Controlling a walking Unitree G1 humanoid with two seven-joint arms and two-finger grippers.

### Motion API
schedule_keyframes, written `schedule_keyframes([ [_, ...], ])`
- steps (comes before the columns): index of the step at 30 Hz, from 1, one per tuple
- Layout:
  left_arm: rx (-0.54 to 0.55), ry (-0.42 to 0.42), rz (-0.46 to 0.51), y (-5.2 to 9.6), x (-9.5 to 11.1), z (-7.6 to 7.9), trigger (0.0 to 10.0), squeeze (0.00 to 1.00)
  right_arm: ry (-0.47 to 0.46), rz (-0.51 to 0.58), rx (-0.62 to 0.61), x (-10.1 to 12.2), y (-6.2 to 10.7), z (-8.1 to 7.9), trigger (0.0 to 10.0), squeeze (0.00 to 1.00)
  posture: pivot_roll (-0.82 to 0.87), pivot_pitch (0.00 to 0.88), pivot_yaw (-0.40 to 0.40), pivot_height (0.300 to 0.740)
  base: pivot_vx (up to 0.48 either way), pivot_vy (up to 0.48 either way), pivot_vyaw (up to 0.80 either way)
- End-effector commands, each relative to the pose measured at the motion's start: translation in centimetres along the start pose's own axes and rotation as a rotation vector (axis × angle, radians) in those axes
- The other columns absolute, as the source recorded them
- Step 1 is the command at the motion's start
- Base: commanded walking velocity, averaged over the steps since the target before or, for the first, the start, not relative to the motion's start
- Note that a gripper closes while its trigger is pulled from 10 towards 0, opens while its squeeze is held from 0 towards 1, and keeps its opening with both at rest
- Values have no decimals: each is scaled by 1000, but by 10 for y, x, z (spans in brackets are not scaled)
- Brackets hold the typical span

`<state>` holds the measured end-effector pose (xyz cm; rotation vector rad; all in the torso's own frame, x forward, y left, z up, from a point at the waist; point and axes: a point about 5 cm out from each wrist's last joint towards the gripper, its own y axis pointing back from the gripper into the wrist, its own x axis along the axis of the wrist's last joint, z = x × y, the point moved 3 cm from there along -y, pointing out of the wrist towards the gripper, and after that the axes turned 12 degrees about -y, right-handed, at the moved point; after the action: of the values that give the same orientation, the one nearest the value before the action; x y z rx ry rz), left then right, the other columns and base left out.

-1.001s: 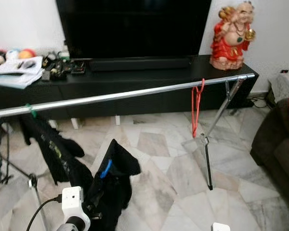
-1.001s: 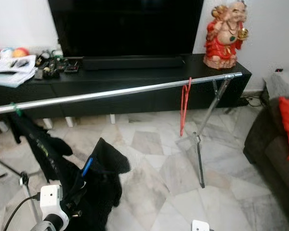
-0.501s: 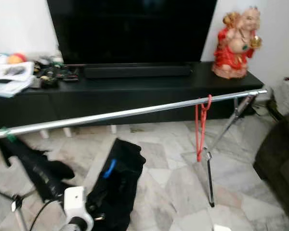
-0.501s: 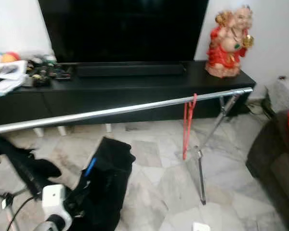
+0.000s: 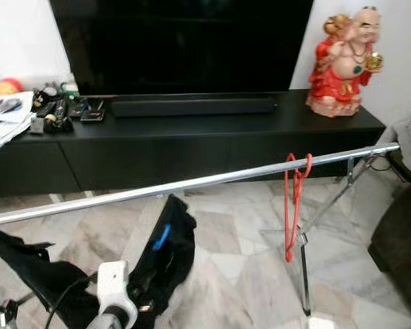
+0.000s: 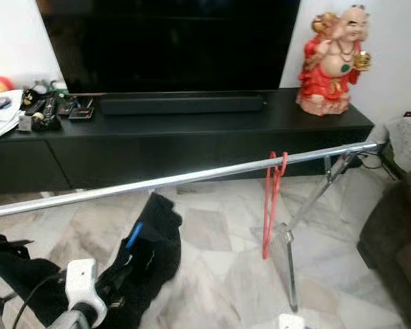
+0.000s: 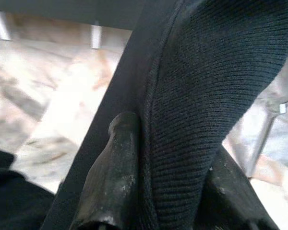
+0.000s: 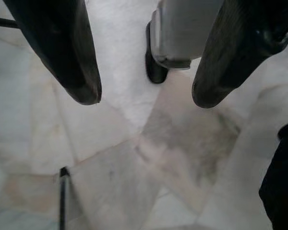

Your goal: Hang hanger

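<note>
You have one black garment (image 5: 166,253) bunched low at the left, with a blue hanger (image 5: 160,237) showing inside its folds; it hangs below the rail, not on it. In the left wrist view the left gripper (image 7: 158,191) has its two black fingers (image 7: 116,172) pinched on the knit black cloth, which runs up between them. You can see that arm's white wrist camera (image 5: 115,286) just beside the garment at the bottom edge.

One chrome rail (image 5: 192,184) slants across your view, lower at the left and higher at the right. One red hanger (image 5: 294,204) is hooked on it near the right end and dangles straight down. Just beside that hanger, the rail's stand legs (image 5: 342,199) splay down to the floor. A second dark cloth (image 5: 27,264) hangs at the rail's far left end.

The right gripper (image 8: 144,98) points down at the floor, its two fingers spread well apart with nothing between them.

The floor (image 5: 240,247) is pale marble in angled tiles. Behind the rail you have one long black TV cabinet (image 5: 192,133) against a white wall, bearing one large dark screen (image 5: 181,41), one black soundbar (image 5: 192,105), one red and gold laughing figurine (image 5: 346,60) at the right end, and a clutter of papers and small items (image 5: 27,113) at the left. One dark sofa (image 5: 401,240) stands at the right edge.
</note>
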<state>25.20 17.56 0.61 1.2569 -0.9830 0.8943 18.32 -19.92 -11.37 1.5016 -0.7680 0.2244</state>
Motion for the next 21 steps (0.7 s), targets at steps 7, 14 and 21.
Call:
schedule_keyframes([
  [7,-12,0,33,-1,7,7,10000,0,45,-19,-18,-4,2,10,10000,0,-67,59,6,740,0,-458,0],
  [14,25,6,32,-2,8,1,10000,0,76,-17,-8,-4,2,9,10000,0,-64,56,5,740,0,-449,632],
  [21,122,-19,50,-2,15,-22,10000,0,57,-22,-17,-6,3,13,10000,0,-58,51,2,740,0,-40,207],
])
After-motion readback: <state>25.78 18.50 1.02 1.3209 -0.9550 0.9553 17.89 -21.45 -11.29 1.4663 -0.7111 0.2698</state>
